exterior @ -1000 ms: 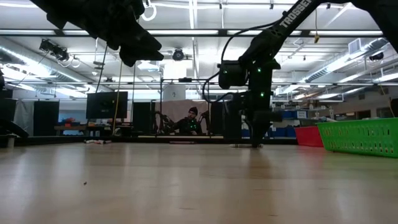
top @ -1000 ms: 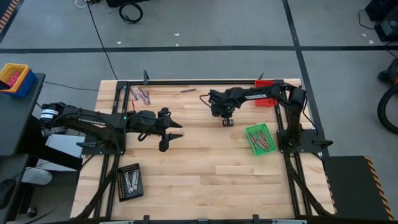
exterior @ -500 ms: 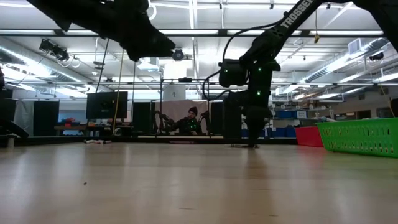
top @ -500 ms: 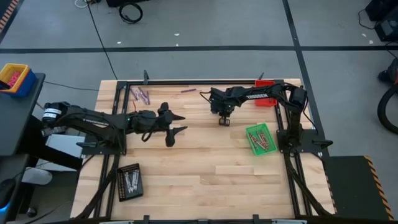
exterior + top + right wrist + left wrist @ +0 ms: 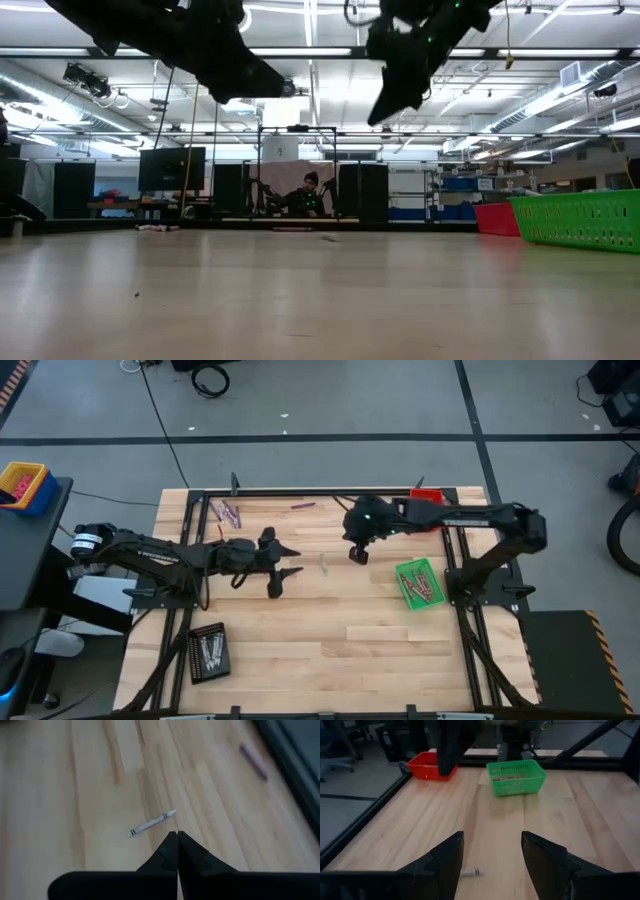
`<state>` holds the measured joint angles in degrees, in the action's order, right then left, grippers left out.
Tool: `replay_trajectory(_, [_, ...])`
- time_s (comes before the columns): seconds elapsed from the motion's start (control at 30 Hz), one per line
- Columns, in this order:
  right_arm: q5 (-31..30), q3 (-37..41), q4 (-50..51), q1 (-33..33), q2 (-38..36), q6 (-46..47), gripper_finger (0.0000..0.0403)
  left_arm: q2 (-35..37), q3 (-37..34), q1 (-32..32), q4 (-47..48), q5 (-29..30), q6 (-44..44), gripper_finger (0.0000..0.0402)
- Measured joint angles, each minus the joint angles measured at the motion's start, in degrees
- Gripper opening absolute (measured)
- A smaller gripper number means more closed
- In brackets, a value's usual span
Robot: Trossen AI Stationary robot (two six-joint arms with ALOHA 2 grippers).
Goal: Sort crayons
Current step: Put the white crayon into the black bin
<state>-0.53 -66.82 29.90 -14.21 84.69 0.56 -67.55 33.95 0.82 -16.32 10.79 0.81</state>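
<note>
- The right pincer [image 5: 356, 554] hangs above the middle-back part of the counter [image 5: 330, 630], its fingers pressed tight together with nothing between them; from its own wrist camera the two tips [image 5: 176, 845] meet in a point.
- A pale grey crayon [image 5: 151, 824] lies flat on the wood just beside those closed tips, apart from them. From above it is a small light sliver [image 5: 324, 563] between the two pincers.
- The left pincer [image 5: 281, 567] is held over the counter to that crayon's left, jaws spread wide and empty. Through its wrist camera the grey crayon [image 5: 471, 872] sits on the boards between the two fingers [image 5: 445, 860], lower than them.
- A purplish crayon [image 5: 303, 506] lies alone near the back edge, and a small cluster of crayons [image 5: 226, 512] lies at the back left corner.
- A green tray [image 5: 419, 583] on the right side holds several crayons; a red tray [image 5: 426, 495] sits at the back right, partly under the right arm.
- A black tray [image 5: 207, 651] at the front left holds some pale sticks.
- From counter level both arms hang dark overhead, and a person [image 5: 308, 196] sits far off in the room behind.
</note>
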Motion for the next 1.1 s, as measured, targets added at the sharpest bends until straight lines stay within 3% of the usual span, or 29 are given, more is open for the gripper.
replay_trajectory(0.2, [-1.5, 5.4, -11.5, 6.2, -1.4, 0.5, 0.0011, -1.3, 0.1, -0.4, 13.1, 0.3, 11.6, 0.0212])
replay_trajectory(0.4, [-2.9, 8.9, -20.6, 11.0, 1.6, 0.8, 0.0010, -7.7, 0.1, -0.4, 28.7, 8.8, 36.1, 0.0212])
replay_trajectory(0.53, [-6.4, 9.5, -25.5, 12.9, 4.1, -0.1, 0.0011, -11.7, 0.0, 1.0, 29.6, 8.8, 46.5, 0.0212])
replay_trajectory(0.73, [-7.7, 9.5, -26.8, 13.6, 7.1, -1.8, 0.0011, -9.9, 0.3, 2.1, 30.2, 10.5, 58.6, 0.0212])
replay_trajectory(0.93, [-7.5, 9.6, -26.5, 14.2, 10.0, -1.7, 0.0012, -13.0, 0.0, 2.3, 45.3, 11.8, 73.2, 0.0212])
replay_trajectory(1.1, [-7.4, 9.6, -27.3, 14.7, 12.5, -2.7, 0.0012, -16.2, 0.1, 3.3, 42.2, 14.1, 75.1, 0.0212])
